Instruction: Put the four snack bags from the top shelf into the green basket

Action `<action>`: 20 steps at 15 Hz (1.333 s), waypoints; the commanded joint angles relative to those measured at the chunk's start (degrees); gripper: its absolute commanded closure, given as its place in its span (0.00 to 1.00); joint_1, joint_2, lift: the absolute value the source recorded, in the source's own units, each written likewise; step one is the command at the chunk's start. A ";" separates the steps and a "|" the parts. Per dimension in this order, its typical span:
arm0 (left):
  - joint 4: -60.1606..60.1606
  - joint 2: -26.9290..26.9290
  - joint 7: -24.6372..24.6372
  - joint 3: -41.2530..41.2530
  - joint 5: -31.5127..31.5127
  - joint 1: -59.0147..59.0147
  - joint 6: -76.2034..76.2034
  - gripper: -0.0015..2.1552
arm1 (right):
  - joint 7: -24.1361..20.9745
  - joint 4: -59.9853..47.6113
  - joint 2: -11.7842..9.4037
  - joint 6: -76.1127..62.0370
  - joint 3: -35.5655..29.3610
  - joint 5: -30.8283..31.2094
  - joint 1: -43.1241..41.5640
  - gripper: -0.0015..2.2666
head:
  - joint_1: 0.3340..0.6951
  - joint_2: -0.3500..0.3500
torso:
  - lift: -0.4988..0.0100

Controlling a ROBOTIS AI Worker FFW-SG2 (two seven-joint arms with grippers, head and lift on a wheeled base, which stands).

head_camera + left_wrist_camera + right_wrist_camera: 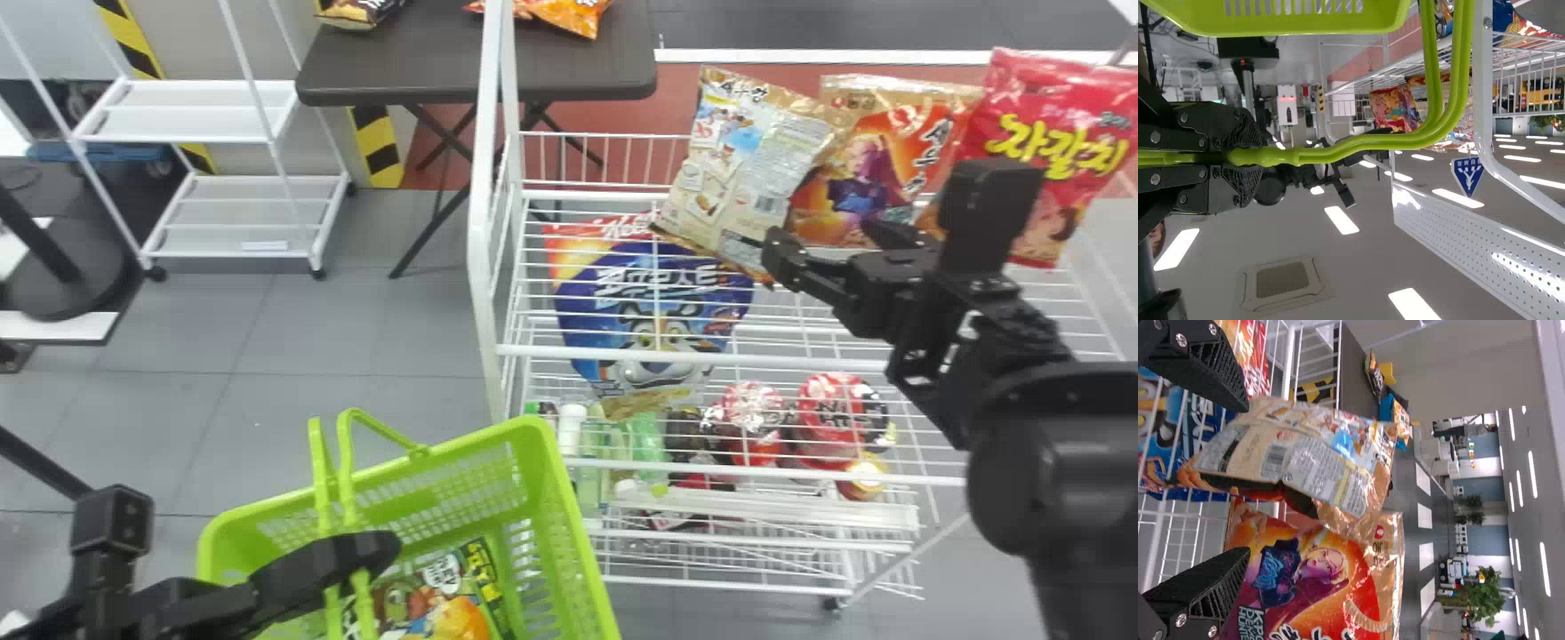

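One packet (449,613) is in, down at the bottom of the green basket (569,533), so by my count that's a quarter of the job done, if it's one of the four. Three to go, and here they are on the top shelf (711,357), beyond the basket and off to its right: the beige bag (747,160) nearest it, the orange bag (880,169) next along, the red bag (1058,142) farthest out.

And to the claws! The right claw (1245,480) is up past the basket on its right, over by the beige bag, its black fingers spread wide, grasping nothing. The beige bag sits ahead, across the gap; whether a fingertip touches it, I can't tell. That one looks like the next pick, with the orange bag crowding in close behind it, so a careless pinch could catch both.

The left claw (1245,157), meanwhile, is right at the basket, clenched around its green handles (1338,152).
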 commanded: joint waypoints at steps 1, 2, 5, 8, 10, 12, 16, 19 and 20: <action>0.21 0.10 -0.66 0.05 -0.10 0.00 -0.18 1.00 | 0.04 7.07 0.71 -4.69 0.99 0.42 -3.87 0.03 | 1.00 0.47 | 0.98; 0.30 0.10 -0.66 -0.04 -0.10 0.00 -0.35 1.00 | 0.04 10.15 0.98 -6.28 1.96 0.95 -5.89 0.03 | 1.00 0.47 | 0.98; 0.56 0.10 -0.66 -0.22 -0.18 -0.17 -0.35 1.00 | -0.05 19.29 2.30 -9.62 4.16 1.91 -11.60 0.03 | 1.00 0.50 | 0.98; 1.18 0.18 -0.66 -0.39 -0.18 -0.26 -1.05 1.00 | -0.13 22.54 3.88 -9.79 5.56 3.67 -13.80 0.25 | 1.00 0.54 | 0.98; 2.06 0.54 -0.66 -0.31 -0.18 -0.35 -1.58 1.00 | -0.22 22.89 4.32 -9.62 5.74 4.90 -13.97 0.75 | 1.00 0.56 | 0.98; 2.15 0.54 -0.66 -0.22 -0.18 -0.43 -1.58 1.00 | -1.45 22.98 4.49 -9.09 6.18 5.25 -14.06 0.96 | 1.00 0.58 | 0.98; 2.15 0.54 -0.66 -0.31 -0.18 -0.61 -1.58 1.00 | -1.01 22.28 4.41 -10.85 6.27 5.96 -13.09 0.99 | 1.00 0.58 | 0.98; 2.32 0.62 -0.66 -0.22 -0.18 -0.61 -1.58 1.00 | 0.04 17.09 4.32 -11.02 5.91 5.61 -9.49 0.99 | 1.00 0.59 | 0.98; 2.50 0.62 -0.66 -0.22 -0.18 -0.79 -1.76 1.00 | 0.22 14.63 4.14 -11.02 5.74 5.17 -8.08 0.99 | 1.00 0.59 | 0.98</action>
